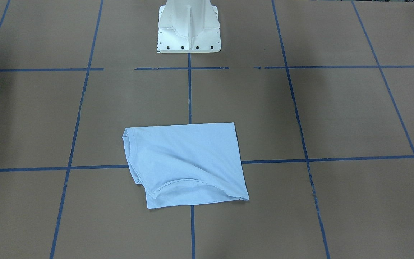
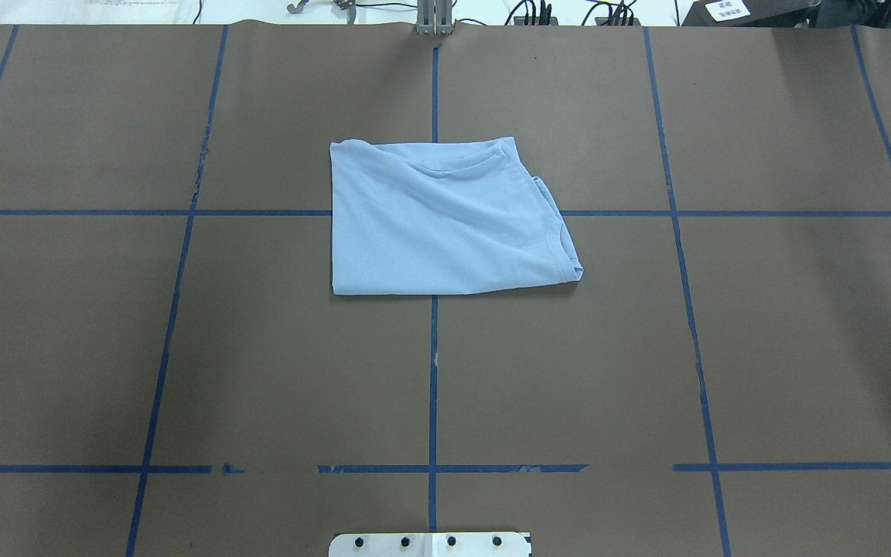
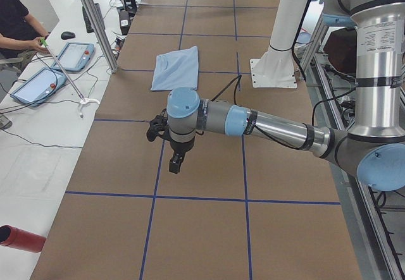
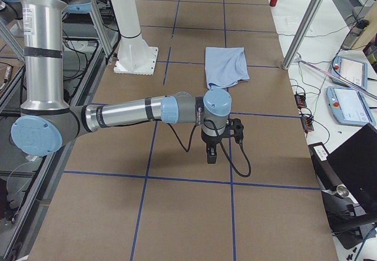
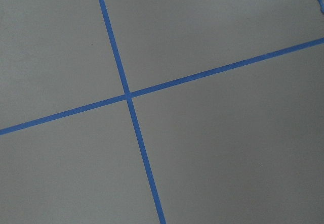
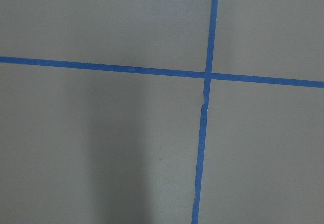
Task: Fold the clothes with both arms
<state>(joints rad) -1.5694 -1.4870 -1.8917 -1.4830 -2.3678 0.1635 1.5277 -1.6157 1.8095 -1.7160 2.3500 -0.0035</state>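
Exterior left view, my left gripper hangs above the matte brown table, empty, as is the right gripper, though I cannot tell whether either is open or closed, soft light blue T-shirt folded into a wrinkled rectangle, midway along, nearer the far edge.

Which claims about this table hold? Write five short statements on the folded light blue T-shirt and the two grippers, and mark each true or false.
1. The light blue short-sleeved T-shirt lies folded on the brown paper-covered table. True.
2. The left arm's black two-finger gripper grips the shirt's edge. False: it hangs over bare table, apart from the shirt.
3. The shirt covers a crossing of blue tape lines. True.
4. The right arm's black gripper rests on the shirt. False: it too hangs over bare table, apart from it.
5. A red mug stands on the shirt. False: nothing lies on it.
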